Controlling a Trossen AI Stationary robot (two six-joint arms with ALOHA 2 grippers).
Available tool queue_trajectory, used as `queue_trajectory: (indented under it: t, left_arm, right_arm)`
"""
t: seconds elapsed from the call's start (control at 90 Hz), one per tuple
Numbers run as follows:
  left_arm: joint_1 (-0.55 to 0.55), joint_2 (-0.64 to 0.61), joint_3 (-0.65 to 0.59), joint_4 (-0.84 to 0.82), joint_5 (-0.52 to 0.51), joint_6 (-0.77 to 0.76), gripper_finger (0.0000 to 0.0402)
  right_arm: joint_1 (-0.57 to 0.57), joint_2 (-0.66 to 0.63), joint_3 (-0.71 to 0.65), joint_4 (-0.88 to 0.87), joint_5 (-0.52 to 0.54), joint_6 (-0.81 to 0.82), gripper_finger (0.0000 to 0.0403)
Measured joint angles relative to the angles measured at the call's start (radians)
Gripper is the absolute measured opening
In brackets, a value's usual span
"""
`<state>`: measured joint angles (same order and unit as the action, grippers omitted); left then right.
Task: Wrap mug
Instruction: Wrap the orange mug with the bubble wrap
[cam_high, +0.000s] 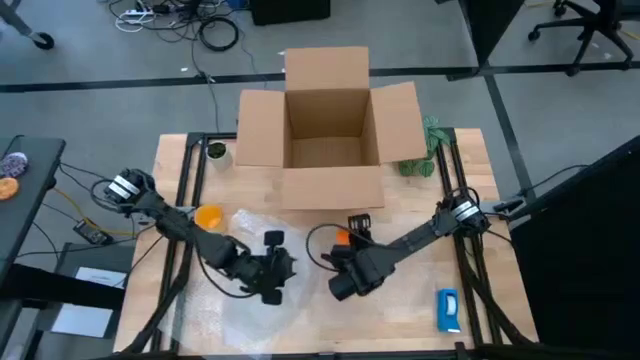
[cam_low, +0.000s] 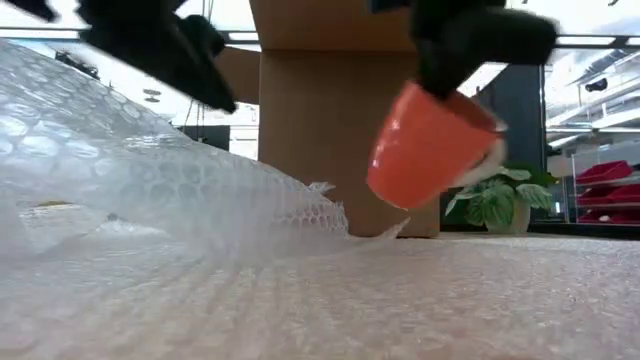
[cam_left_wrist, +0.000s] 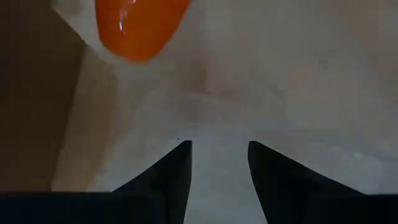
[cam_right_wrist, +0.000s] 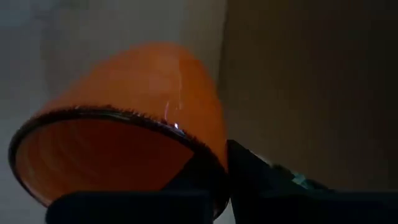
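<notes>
The small orange mug (cam_low: 425, 150) hangs tilted above the table in front of the cardboard box, with my right gripper (cam_high: 345, 252) shut on its rim. It also shows in the high view (cam_high: 343, 237) and the right wrist view (cam_right_wrist: 137, 81). A sheet of clear bubble wrap (cam_low: 170, 190) is spread over the table's near left and bulges up on the left. My left gripper (cam_left_wrist: 219, 155) stands open over the bubble wrap, left of the mug (cam_left_wrist: 140, 25), with nothing between its fingers. My right gripper pinches the mug's wall at the rim (cam_right_wrist: 211, 155), one finger inside the mouth and one finger (cam_right_wrist: 261, 177) outside. The fingers come from above, slanting down toward the far edge. The mug hangs tilted, mouth up toward the gripper, lifted clear of the table.
An open cardboard box (cam_high: 325, 130) stands at the table's far middle. A green plant (cam_high: 428, 150) sits to its right and a small dark pot (cam_high: 216, 152) to its left. An orange round thing (cam_high: 208, 215) lies at the left, and a blue-and-white object (cam_high: 448, 310) lies at the near right.
</notes>
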<state>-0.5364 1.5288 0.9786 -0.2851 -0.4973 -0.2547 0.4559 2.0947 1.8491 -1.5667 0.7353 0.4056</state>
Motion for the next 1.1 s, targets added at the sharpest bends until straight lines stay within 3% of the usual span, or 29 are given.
queue_trajectory:
  t: [0.344,0.456,0.567,0.711,0.856,0.978,1.1]
  left_arm:
    - [0.007,-0.001,-0.002,0.059,0.024,-0.022,0.0142]
    - [-0.01,-0.001,-0.002,0.052,0.044,-0.063,0.0142]
    - [-0.021,-0.001,-0.002,0.058,0.048,-0.096,0.0142]
    - [-0.027,-0.001,-0.002,0.057,0.049,-0.161,0.0142]
    - [-0.029,-0.001,-0.002,0.073,0.049,-0.198,0.0142]
    - [-0.028,-0.001,-0.002,0.138,0.04,-0.195,0.0142]
    - [-0.029,-0.001,-0.002,0.196,-0.039,-0.192,0.0142]
  right_arm:
    - [-0.002,-0.009,-0.058,0.027,0.179,0.091,0.0]
    - [-0.001,-0.054,-0.093,0.09,0.132,0.059,0.0]
    - [0.006,-0.162,-0.167,0.299,0.026,-0.07,0.0]
    - [0.001,-0.384,-0.37,0.552,-0.076,-0.174,0.0]
    - [-0.004,-0.649,-0.61,0.721,-0.074,-0.141,0.0]
    - [0.033,-0.85,-0.83,0.937,-0.03,-0.104,0.0]
    - [0.109,-0.933,-1.024,1.216,0.105,-0.109,0.0]
